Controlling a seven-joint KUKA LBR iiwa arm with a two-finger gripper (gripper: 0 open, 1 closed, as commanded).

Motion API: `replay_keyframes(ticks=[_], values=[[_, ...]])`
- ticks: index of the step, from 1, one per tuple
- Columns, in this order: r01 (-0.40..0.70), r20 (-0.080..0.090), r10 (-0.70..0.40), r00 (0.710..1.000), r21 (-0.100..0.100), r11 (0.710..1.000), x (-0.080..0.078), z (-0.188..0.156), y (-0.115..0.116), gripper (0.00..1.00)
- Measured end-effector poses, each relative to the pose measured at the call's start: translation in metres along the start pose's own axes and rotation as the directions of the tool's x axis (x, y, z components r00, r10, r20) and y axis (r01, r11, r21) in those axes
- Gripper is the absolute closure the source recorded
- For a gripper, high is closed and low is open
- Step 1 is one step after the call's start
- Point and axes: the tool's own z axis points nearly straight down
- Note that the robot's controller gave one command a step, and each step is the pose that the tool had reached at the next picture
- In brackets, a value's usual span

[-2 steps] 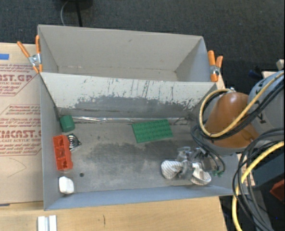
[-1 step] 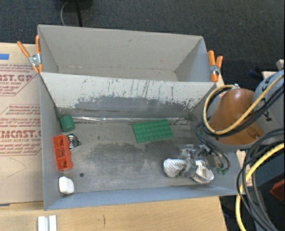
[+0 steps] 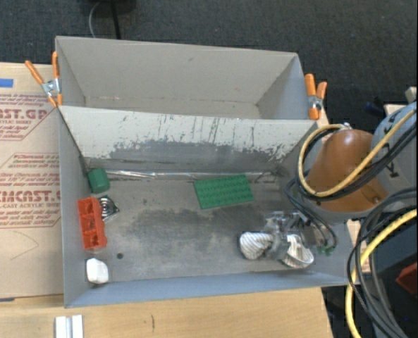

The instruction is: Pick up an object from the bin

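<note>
Claw (image 3: 285, 236) is down at the floor of the bin (image 3: 180, 129), near-right corner, arm coming in from the right with its brown-orange wrist cover and yellow/black cables above it. Can't tell whether the claw is wide or narrow; the view doesn't resolve it. One finger of the claw is a silver-white ribbed piece (image 3: 254, 243), shell-shaped, on the left. A second ribbed piece (image 3: 298, 253) of the same look is the other finger, on the near right. Can't tell if anything is gripped. The rest is well apart. A green studded plate (image 3: 223, 191) lies flat mid-floor, to the far left of the claw. A small green block (image 3: 98, 181) sits in the far-left corner, with an orange-red brick (image 3: 91, 223) along the left wall and a small shiny bit (image 3: 108, 206) beside it. A white lump (image 3: 96, 270) sits in the near-left corner. The printed sheet (image 3: 18, 182) left of the bin carries red lettering, partly readable as "CAST" and "ACRYLIC SHEET". The bin floor is grey and scuffed, and the far wall is streaked with scratches. There's dark carpet (image 3: 265, 13) beyond the bin and a light wood tabletop (image 3: 194, 319) at the near edge.
</note>
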Motion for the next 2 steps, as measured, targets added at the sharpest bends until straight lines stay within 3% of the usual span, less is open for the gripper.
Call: replay_keyframes(ticks=[1,2], values=[[0.025,0.000,-0.025,1.000,0.000,1.000,0.0028,-0.0564,0.0025,1.00],[0.025,0.000,-0.025,1.000,0.000,1.000,0.0028,-0.0564,0.0025,1.00]])
